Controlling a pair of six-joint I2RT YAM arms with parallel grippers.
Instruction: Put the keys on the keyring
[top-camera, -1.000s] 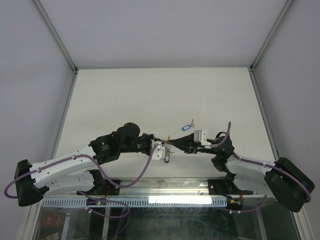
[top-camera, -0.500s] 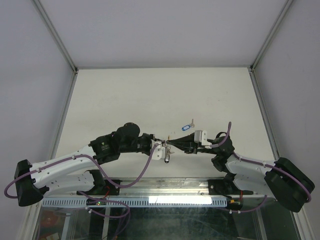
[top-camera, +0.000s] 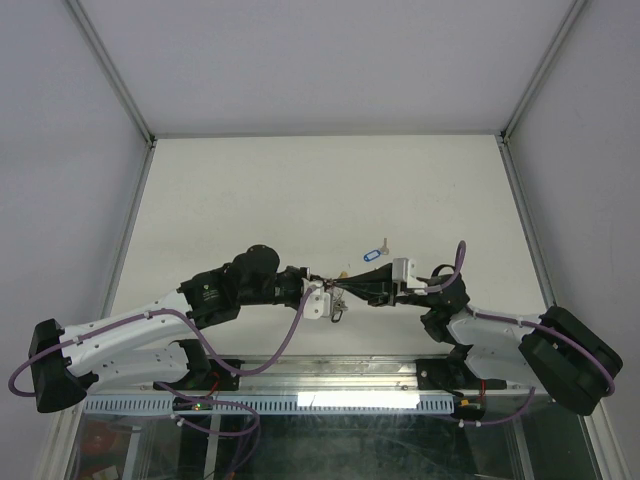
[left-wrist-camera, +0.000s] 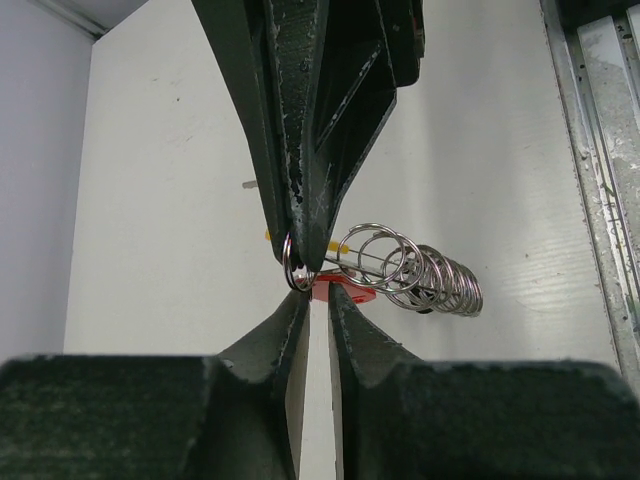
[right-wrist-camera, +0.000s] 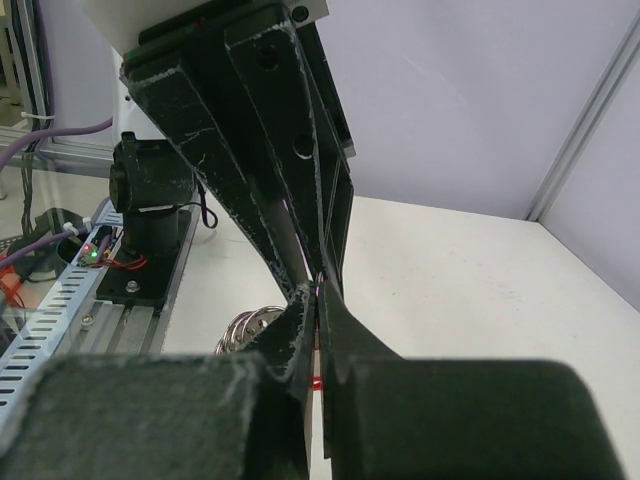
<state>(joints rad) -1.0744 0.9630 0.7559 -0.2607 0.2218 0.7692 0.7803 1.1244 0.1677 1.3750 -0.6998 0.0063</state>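
Note:
My two grippers meet tip to tip above the table's near middle. My right gripper (top-camera: 346, 290) (right-wrist-camera: 318, 298) is shut on the keyring (left-wrist-camera: 372, 262), whose yellow arc (left-wrist-camera: 331, 247) peeks out beside its fingers (left-wrist-camera: 310, 150). Several silvery key rings (left-wrist-camera: 440, 282) are strung along the keyring's thin wire, and they also show in the right wrist view (right-wrist-camera: 245, 325). My left gripper (top-camera: 327, 293) (left-wrist-camera: 318, 297) is open a crack, its tips just below the red tag (left-wrist-camera: 350, 291) of one key right under the right fingertips. A small steel ring (left-wrist-camera: 293, 266) hangs at that meeting point. A blue-tagged key (top-camera: 374, 253) lies on the table just beyond.
The white table (top-camera: 300, 190) is enclosed by pale walls at the left, back and right. A metal rail (top-camera: 330, 375) with cables runs along the near edge under both arm bases.
The left jaws opened a little near the red tag. The right arm edged slightly up, and the keys dangling under the fingertips swung a bit.

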